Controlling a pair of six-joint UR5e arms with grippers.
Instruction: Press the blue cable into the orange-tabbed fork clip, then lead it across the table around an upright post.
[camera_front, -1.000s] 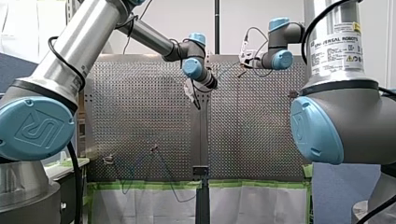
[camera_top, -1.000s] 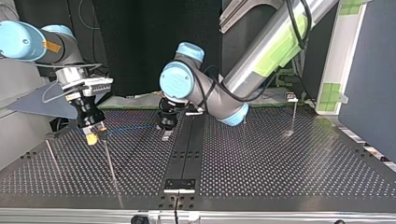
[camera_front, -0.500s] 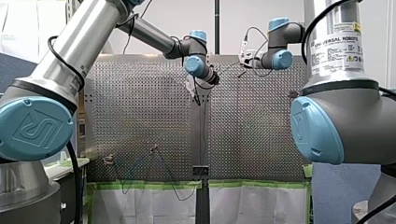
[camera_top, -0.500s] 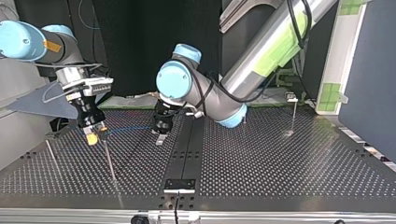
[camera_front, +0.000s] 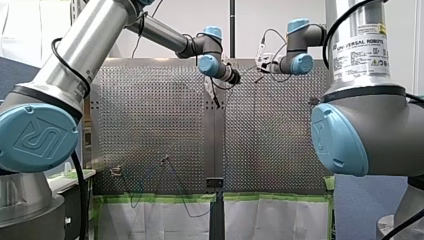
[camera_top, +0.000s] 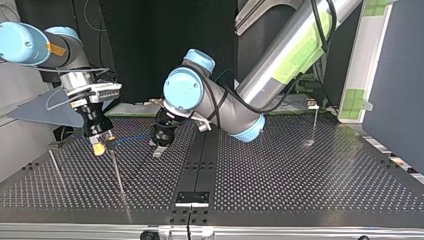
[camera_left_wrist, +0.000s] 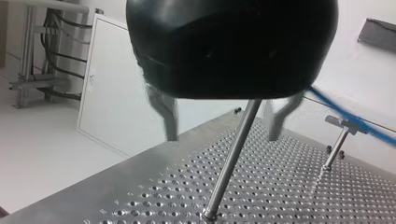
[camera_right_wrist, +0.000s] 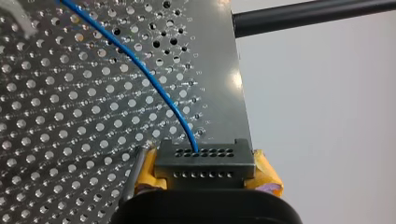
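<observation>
Left wrist view | post ahead of left gripper | blue cable beside

This is a robotics laboratory. A large perforated steel table serves as the workbench, and silver industrial robot arms with pale blue joint caps stand at its sides. Strips of green masking tape edge the table. A plain white wall panel and a grey metal frame stand beyond it.

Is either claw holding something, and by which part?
My right gripper pinches a dark grey connector block between its yellow pads, the blue cable running out of it. My left gripper holds nothing.
</observation>
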